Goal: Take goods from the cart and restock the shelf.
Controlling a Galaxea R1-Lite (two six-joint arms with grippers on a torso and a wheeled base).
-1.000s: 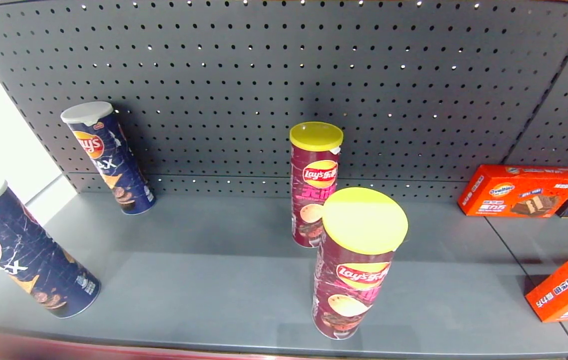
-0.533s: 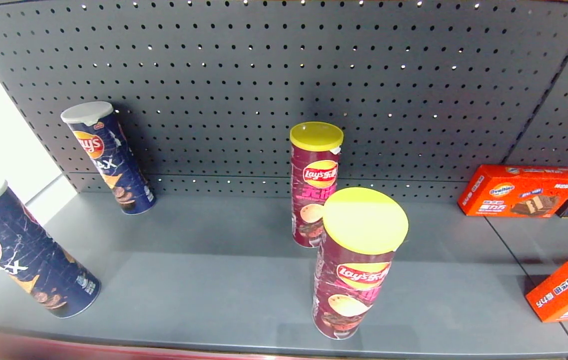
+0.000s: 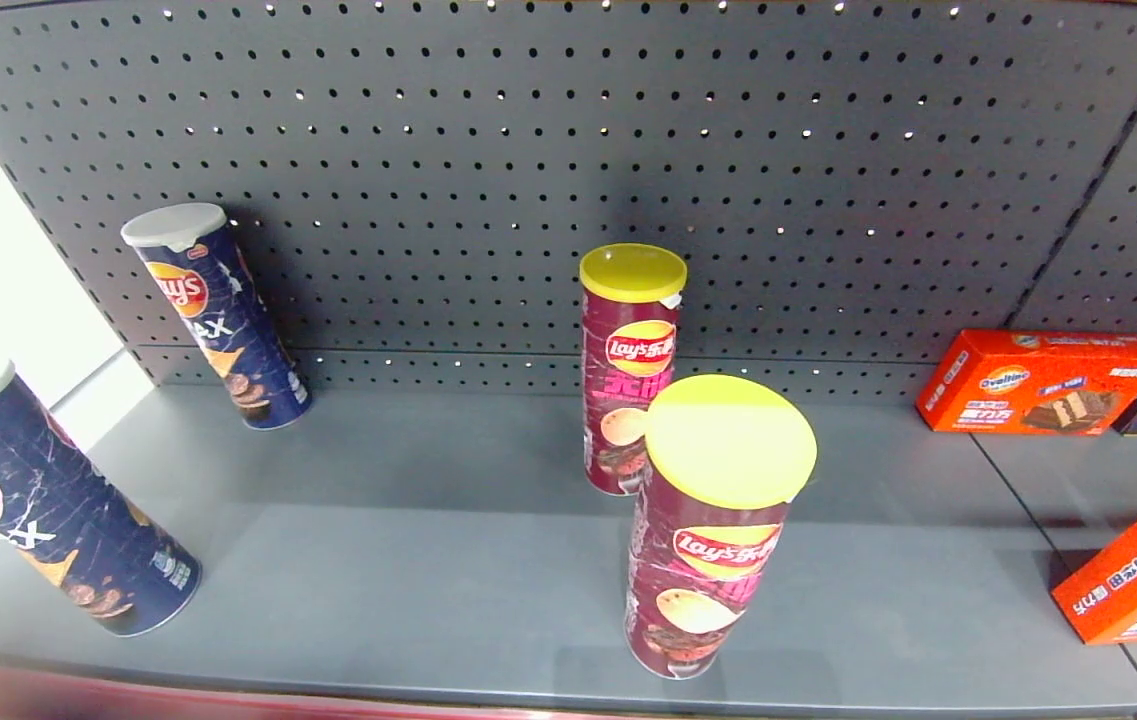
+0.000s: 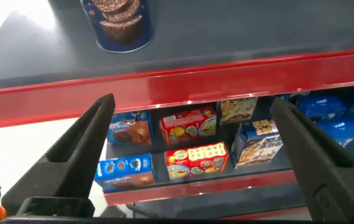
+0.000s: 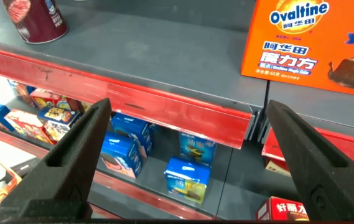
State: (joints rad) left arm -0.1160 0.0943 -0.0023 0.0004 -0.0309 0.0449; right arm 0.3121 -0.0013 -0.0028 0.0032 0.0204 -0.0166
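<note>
1. The front maroon can [image 3: 708, 530] stands upright on the shelf [image 3: 428, 560], at five o'clock from the rear maroon can [image 3: 631, 370], well apart from our jaws.
2. Our left gripper [image 4: 193, 102] and right gripper [image 5: 189, 104] gape wide, holding nothing.

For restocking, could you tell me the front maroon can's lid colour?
Yellow lid; clearest in head view.

4 chip cans [image 3: 708, 530] stand on the shelf [image 3: 428, 560].

Brand logos mark the chip cans [image 3: 708, 560] and orange boxes [image 3: 1038, 385].
</note>
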